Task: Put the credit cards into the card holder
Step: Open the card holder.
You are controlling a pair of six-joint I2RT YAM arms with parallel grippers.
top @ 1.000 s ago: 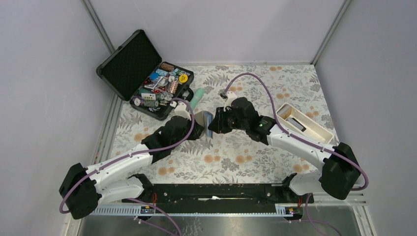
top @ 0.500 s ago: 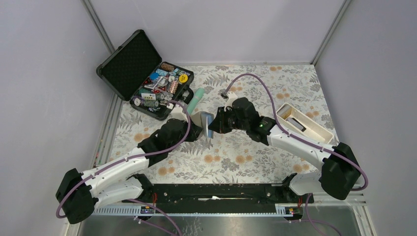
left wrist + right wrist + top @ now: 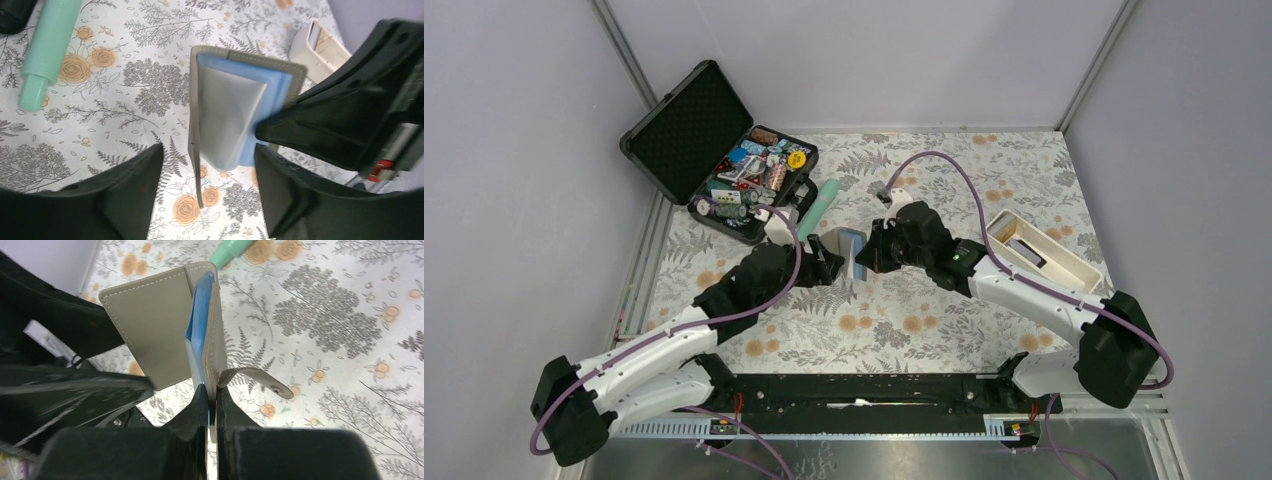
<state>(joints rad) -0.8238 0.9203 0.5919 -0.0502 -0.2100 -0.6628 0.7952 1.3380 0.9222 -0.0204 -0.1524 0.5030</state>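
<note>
The card holder (image 3: 848, 246) is a grey-brown wallet held upright above the floral table, half open. Its blue and clear plastic sleeves sit between its two panels. My right gripper (image 3: 211, 392) is shut on the card holder's right panel (image 3: 217, 330), pinching the blue sleeves with it. The snap strap (image 3: 270, 385) hangs loose beside the jaws. My left gripper (image 3: 207, 172) is open, and the card holder's other panel (image 3: 195, 125) stands edge-on between its fingers, touching neither. No credit cards are in view.
An open black hard case (image 3: 724, 165) full of small items stands at the back left. A mint-green tube (image 3: 817, 205) lies just behind the card holder. A white oblong tray (image 3: 1039, 250) sits at the right, near the right arm.
My left gripper has opened and let go of the card holder's panel. My right gripper has closed onto the other panel and the blue sleeves. The left arm has drawn slightly left.
</note>
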